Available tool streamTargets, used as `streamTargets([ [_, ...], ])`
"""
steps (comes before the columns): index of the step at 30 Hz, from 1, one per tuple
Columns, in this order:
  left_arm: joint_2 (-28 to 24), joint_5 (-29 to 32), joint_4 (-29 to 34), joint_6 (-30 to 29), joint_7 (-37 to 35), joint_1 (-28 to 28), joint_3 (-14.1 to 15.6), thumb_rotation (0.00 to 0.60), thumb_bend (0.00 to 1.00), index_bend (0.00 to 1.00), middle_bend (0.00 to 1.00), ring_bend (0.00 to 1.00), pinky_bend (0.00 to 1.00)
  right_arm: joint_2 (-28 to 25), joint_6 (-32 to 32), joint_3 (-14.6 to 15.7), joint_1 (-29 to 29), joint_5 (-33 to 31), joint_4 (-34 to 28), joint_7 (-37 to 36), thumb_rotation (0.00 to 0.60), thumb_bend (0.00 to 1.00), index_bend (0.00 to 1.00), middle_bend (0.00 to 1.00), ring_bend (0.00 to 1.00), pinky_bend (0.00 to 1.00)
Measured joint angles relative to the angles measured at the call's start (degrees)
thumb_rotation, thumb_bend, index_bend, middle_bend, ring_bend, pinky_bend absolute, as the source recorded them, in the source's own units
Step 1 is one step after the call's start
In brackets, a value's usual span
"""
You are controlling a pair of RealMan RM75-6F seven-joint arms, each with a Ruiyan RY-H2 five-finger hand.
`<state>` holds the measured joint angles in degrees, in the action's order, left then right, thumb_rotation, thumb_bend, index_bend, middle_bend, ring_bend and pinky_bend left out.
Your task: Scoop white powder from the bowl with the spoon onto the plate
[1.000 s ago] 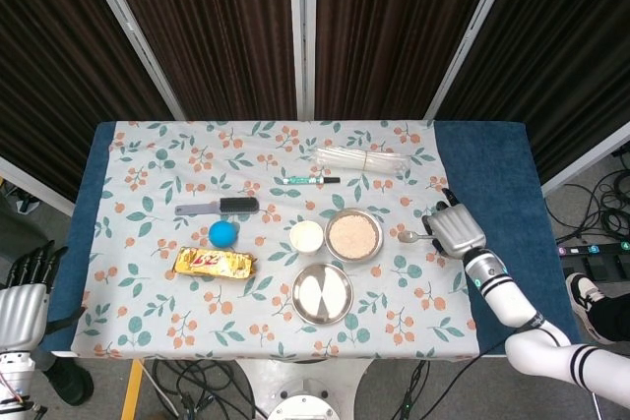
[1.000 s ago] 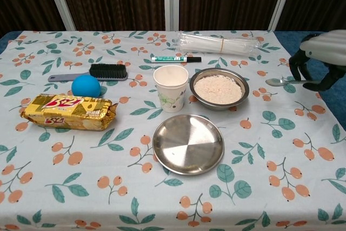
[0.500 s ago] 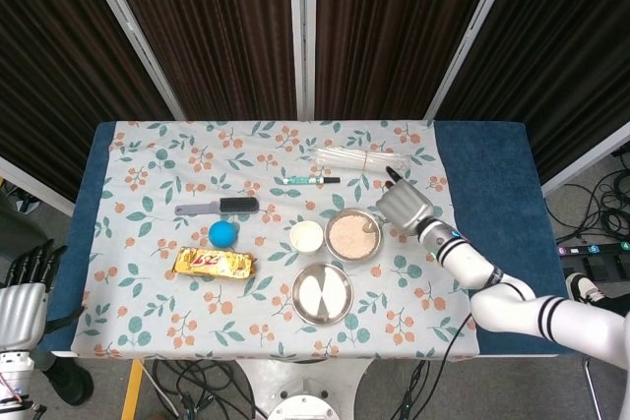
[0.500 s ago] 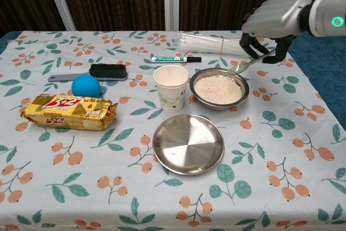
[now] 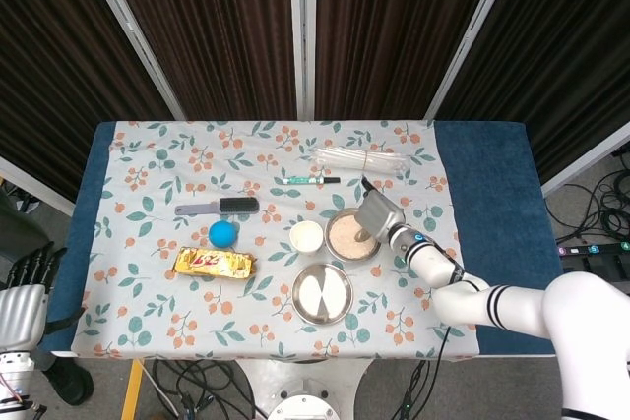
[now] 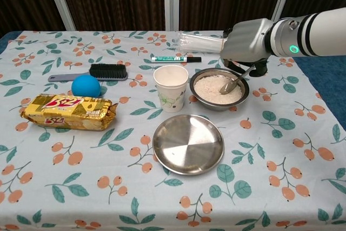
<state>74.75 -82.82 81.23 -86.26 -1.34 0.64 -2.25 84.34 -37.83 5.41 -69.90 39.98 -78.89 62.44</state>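
Note:
A steel bowl (image 6: pixel 200 97) (image 5: pixel 338 250) of white powder (image 6: pixel 213 89) sits at the table's middle right. My right hand (image 6: pixel 246 41) (image 5: pixel 378 213) hovers over the bowl's far right side and holds a metal spoon (image 6: pixel 233 81) whose tip dips into the powder. In front of the bowl lies the steel plate (image 6: pixel 187 144) (image 5: pixel 321 293), with nothing on it. Only in the head view does my left hand (image 5: pixel 22 310) show, hanging off the table's left edge with nothing in it.
A paper cup (image 6: pixel 171 87) stands just left of the bowl. Behind are a marker (image 6: pixel 175 58) and a bag of straws (image 6: pixel 208 42). A brush (image 6: pixel 91 73), blue ball (image 6: pixel 86 86) and biscuit packet (image 6: pixel 68 111) lie at the left.
My right hand has carried the spoon leftward from the table's right edge to over the bowl, and the spoon's tip has gone down into the powder. The left hand has not moved.

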Motion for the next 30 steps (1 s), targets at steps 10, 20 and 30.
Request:
streamTargets([
  [10,0.6,0.2,-1.2,0.3,-0.9,-0.1,0.0,0.600,0.08,0.16,0.14,0.08,0.10,2.9,-3.0,-0.3,-1.3,-0.1,1.2,-2.1,0.600,0.33,0.60,0.58,0.26,0.00],
  [20,0.4,-0.2,-0.7,0.0,-0.3,-0.1,0.2,0.600,0.07,0.16,0.14,0.08,0.10,1.5,-6.0,-0.8,2.1,5.3,-0.4,-10.2,0.600,0.33,0.60,0.58,0.26,0.00],
  [30,-0.5,-0.5,1.1,-0.6,1.4,-0.2,0.0,0.600,0.07,0.16,0.14,0.08,0.10,-1.4,-10.7,-1.2,8.8,14.8,-1.3,-21.4,0.600,0.33,0.60,0.58,0.26,0.00],
])
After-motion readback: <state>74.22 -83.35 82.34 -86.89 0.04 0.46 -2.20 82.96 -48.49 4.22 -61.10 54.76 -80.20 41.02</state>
